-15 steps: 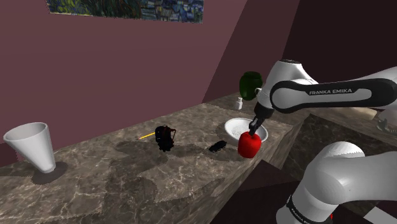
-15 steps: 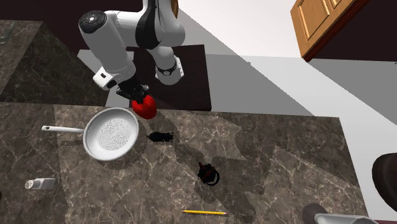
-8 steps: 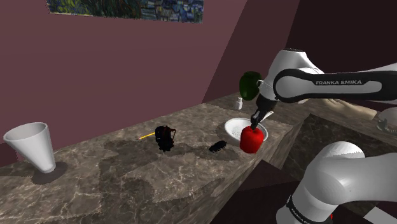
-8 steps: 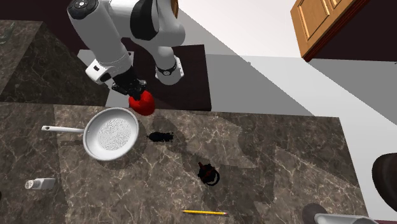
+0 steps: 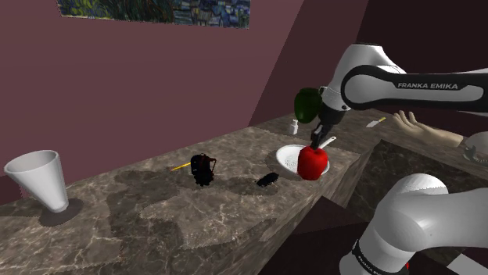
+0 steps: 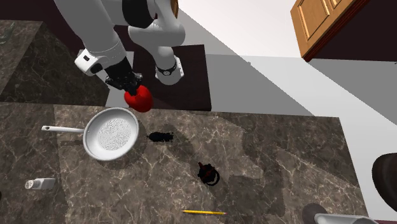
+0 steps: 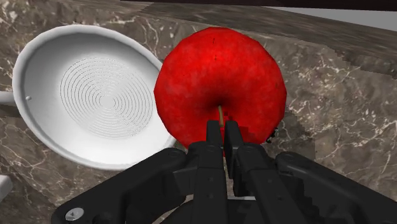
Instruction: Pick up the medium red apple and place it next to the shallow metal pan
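One red apple (image 7: 219, 83) in tool (image 7: 222, 130), beside pan (image 7: 95, 102).

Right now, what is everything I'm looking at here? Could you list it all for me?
apple: one, red, held by its stem, beside the pan
pan: one, white, shallow, on the counter near its edge
counter: one, dark marbled
small flat object: one, black, on the counter by the pan
lumpy object: one, black with some red, mid-counter
pencil: one, yellow, lying on the counter
cone-shaped vessel: one, white, at the shoulder view's left
small container: one, white, beyond the pan
round jar: one, dark green, behind the small container
arm: one, white, dark joints
fingers: two, black, shut on the apple's stem
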